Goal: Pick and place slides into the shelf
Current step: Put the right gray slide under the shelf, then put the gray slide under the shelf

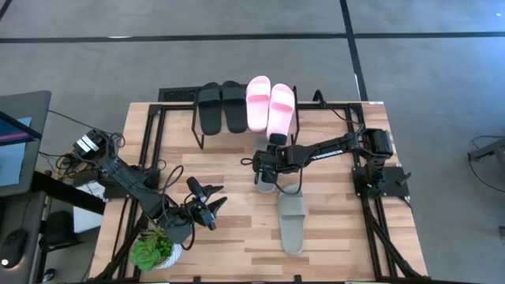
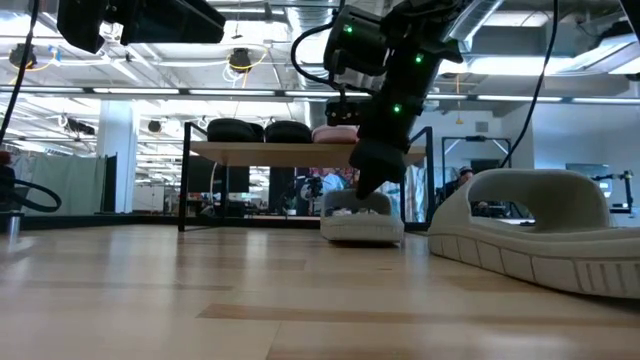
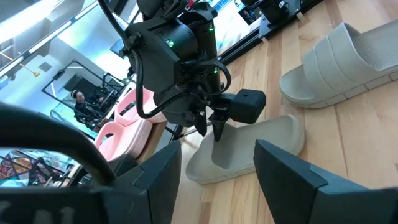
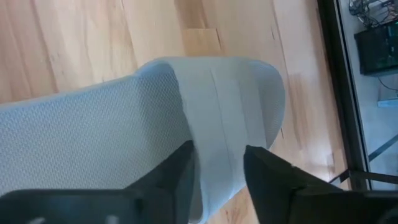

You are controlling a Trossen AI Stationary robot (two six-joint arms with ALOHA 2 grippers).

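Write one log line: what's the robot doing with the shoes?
right gripper: down on grey-green slide, grip unclear | other grey-green slide: on table | black pair, pink pair: on shelf | left gripper: open, waiting

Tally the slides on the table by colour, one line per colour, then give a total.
Black slides: 2, on the shelf
Light pink slides: 2, on the shelf
Grey-green slides: 2, on the tabletop, one under the right hand
Total: 6 slides

No legible text except 'TROSSEN' on the right arm.
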